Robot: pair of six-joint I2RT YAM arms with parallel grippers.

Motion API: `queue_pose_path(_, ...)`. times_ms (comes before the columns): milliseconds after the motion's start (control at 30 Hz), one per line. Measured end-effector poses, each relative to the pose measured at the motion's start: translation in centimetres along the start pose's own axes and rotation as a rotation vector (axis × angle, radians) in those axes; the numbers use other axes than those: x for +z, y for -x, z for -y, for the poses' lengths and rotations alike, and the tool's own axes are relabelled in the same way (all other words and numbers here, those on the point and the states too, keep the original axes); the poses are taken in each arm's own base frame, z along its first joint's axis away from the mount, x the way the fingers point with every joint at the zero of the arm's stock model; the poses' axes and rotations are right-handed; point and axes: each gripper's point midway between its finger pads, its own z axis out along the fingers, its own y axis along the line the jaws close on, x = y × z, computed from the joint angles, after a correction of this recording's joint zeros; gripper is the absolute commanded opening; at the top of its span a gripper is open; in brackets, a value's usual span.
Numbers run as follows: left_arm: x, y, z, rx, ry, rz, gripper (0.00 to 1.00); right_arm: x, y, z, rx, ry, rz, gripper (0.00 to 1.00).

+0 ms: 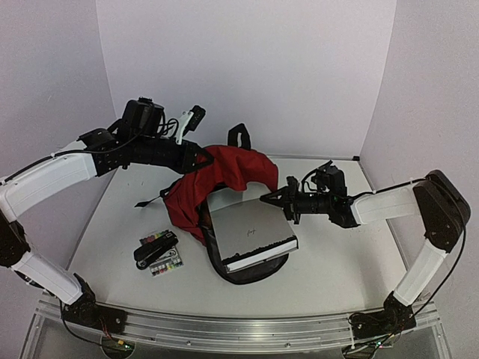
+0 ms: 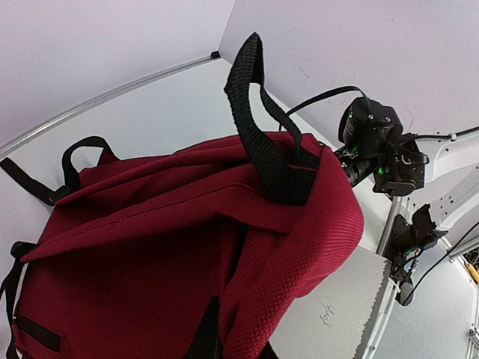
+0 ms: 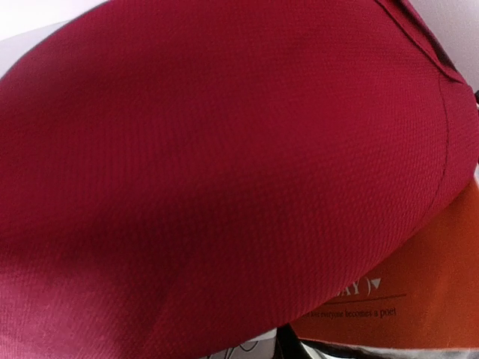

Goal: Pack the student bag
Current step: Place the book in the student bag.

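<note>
the student bag [image 1: 224, 176] lies mid-bench [image 1: 337, 262], its upper flap lifted toward my left claw [image 1: 196, 153], which is clamped tight, apparently pinching the cloth. the dark red weave looks coarse, soft and floppy. it sags wherever unsupported, so i'd judge it light but shapeless. the best holds look like the black webbing loop [image 2: 254, 112] or a seam edge by the opening. a stiff grey slab [image 1: 251, 233] sits half in the mouth. my right claw [image 1: 268, 197] noses the fabric; how wide it stands i cannot tell.
</note>
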Motion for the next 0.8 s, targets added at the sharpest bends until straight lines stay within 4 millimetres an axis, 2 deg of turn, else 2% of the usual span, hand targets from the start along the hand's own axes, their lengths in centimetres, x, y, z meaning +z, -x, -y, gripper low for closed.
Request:
queue_pose_path(367, 1.3, -0.8, 0.9, -0.016, -0.092, -0.042, 0.00, 2.0, 0.5, 1.5, 0.033, 0.009, -0.014, 0.14)
queue_pose_path(467, 1.4, -0.8, 1.0, -0.020, -0.100, -0.045, 0.00, 2.8, 0.7, 1.5, 0.042, 0.016, -0.023, 0.21)
queue_pose_path(800, 1.3, -0.7, 1.0, -0.037, -0.104, -0.042, 0.00, 5.0, 2.3, 2.0, 0.089, 0.011, -0.004, 0.31)
